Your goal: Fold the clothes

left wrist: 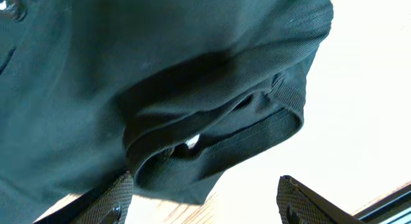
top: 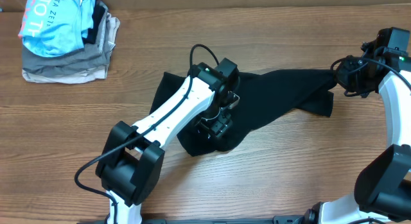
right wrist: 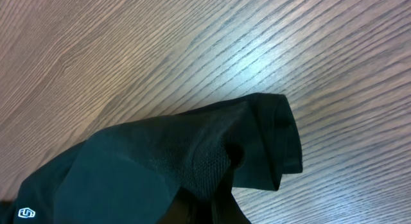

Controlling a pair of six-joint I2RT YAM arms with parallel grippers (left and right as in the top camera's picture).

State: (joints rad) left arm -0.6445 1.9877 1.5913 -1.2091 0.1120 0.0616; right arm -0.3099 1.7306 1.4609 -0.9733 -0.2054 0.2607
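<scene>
Right now the black shirt (top: 276, 95) lies bunched across the middle of the table (top: 289, 179), stretching toward 3 o'clock. The left gripper (top: 219, 123) hangs over its 9 o'clock end with fingers spread wide, gripping nothing. The right gripper (top: 341, 75), at 3 o'clock, is clamped on a corner of the shirt. A stack of folded clothes (top: 64, 57) sits at 10 o'clock.

Spreading beneath the jaws, brown wood-grain laminate table (top: 276, 179); catching pale bright glare just beyond them.
</scene>
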